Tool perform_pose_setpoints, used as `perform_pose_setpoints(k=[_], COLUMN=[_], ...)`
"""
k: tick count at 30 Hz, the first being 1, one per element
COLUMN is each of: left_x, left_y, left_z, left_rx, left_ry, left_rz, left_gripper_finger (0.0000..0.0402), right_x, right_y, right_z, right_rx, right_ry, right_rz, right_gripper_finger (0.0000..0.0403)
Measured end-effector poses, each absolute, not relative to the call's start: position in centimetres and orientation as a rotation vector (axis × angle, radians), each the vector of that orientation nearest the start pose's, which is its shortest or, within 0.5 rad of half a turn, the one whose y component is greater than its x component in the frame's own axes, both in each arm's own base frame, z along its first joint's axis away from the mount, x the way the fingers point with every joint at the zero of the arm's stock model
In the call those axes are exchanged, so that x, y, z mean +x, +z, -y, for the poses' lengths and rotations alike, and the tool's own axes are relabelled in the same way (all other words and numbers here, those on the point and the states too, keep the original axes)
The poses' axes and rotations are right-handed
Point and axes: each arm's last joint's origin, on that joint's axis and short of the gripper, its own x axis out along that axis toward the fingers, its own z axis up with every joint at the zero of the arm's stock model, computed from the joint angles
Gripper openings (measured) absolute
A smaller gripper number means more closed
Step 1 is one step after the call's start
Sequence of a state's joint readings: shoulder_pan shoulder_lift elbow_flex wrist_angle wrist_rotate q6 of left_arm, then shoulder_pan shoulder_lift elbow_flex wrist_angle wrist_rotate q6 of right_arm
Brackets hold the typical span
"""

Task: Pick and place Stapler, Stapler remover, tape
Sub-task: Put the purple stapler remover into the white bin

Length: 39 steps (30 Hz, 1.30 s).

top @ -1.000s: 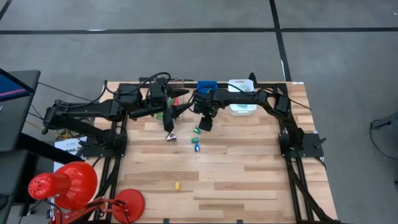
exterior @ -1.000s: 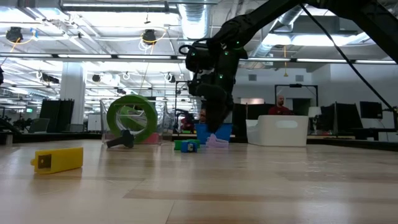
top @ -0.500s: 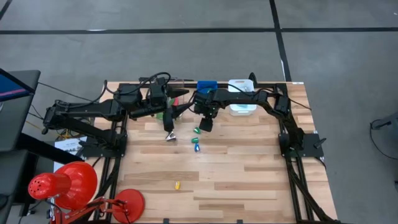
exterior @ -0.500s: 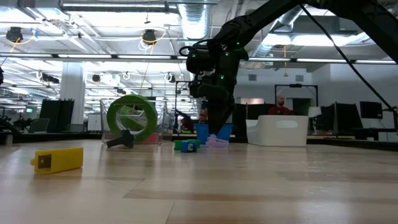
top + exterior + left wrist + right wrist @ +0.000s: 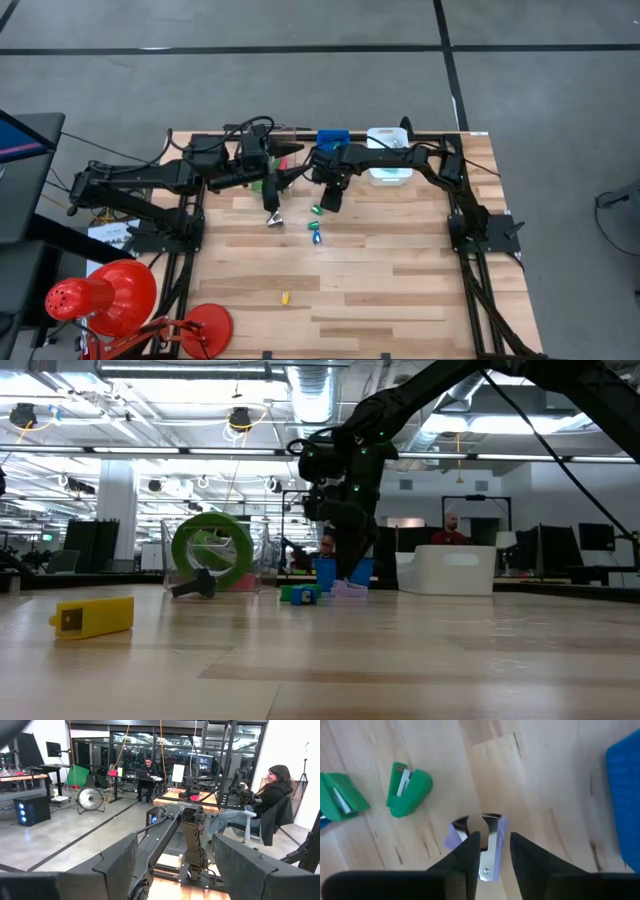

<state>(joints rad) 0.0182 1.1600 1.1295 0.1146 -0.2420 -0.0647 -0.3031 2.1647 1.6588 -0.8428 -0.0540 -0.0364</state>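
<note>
Right wrist view: right gripper [image 5: 490,851] jaws narrowly parted around lilac staple remover [image 5: 481,840].

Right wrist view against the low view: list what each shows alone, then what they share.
Only the right wrist view shows the right gripper straddling the lavender staple remover, its silver claws visible, and a green mini stapler lying apart on the wood.

Only the low view shows the green tape roll standing on edge, a yellow block, a white bin and a person seated behind the table.

Both show the lavender staple remover, the blue bin and the wooden table.
</note>
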Motion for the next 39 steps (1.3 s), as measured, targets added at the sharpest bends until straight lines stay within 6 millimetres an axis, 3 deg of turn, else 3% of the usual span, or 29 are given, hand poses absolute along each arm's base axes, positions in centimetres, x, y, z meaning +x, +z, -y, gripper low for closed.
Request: perform_pose_setpoints(k=[14,28,32,39], left_x=[25.7,25.7,25.7,25.7], left_y=[40.6,40.6,40.6,40.6], left_z=[-1.2,-1.2,-1.2,-1.2], left_rx=[-0.074,-0.074,-0.074,-0.074], left_ry=[0.257,0.257,0.257,0.257], left_rz=[0.092,0.092,0.092,0.092], left_gripper_finger=[0.0245,0.0245,0.0245,0.0245], right_x=[41.3,41.1,40.7,39.4], right_y=[16.2,16.3,17.4,21.4], right_z=[12.7,12.6,12.5,12.1], right_rx=[0.210,0.211,0.210,0.199], right_ry=[-0.188,-0.185,-0.185,-0.189], right_rz=[-1.338,-1.351,-1.349,-1.294], right_gripper_finger=[0.0008,0.0001,0.0001,0.0000])
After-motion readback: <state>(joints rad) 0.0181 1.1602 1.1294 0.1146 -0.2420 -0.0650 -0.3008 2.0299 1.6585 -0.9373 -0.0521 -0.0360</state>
